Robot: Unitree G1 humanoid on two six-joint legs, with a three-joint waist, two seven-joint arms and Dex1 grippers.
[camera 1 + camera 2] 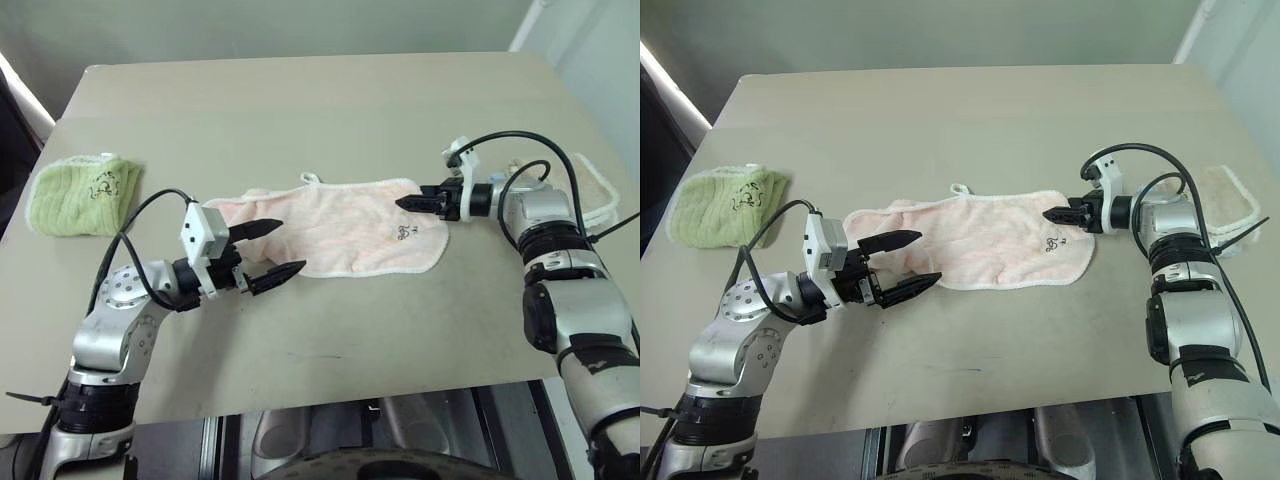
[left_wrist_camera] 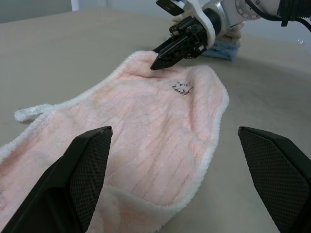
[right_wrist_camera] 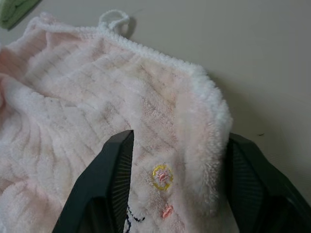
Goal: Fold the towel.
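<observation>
- The left tool [image 1: 268, 250], nearest the camera, hovers at the near-left end of the towel with its two black pointed fingers spread wide and nothing between them. I judge it is waiting there to take that end once the other side is secured.
- The flat, matte beige bench [image 1: 300, 110] carries everything; its broad smooth top gives room to lay cloth out and fold it.
- The pale pink ribbed terry towel [image 1: 340, 240] lies spread across the middle of the bench, long side running left to right. Its pile is soft and fluffy, its edge bound in a white rolled hem. The left end is rumpled and slightly doubled over, so it is not yet folded neatly.
- The right tool [image 1: 418, 203] reaches in from the right onto the towel's far-right corner. Its fingers straddle the thick hem at a narrow gap, with the cloth bunched between them; it looks to be closing on the corner, likely to carry it over toward the left.
- A lime-green ribbed towel [image 1: 80, 192], already bunched into a pad, sits at the far-left edge, well apart from the work.
- A small white loop [image 1: 311, 179] sticks out from the towel's far edge.
- A small black embroidered mark [image 1: 404, 233] sits near the right end, just beside the right tool.
</observation>
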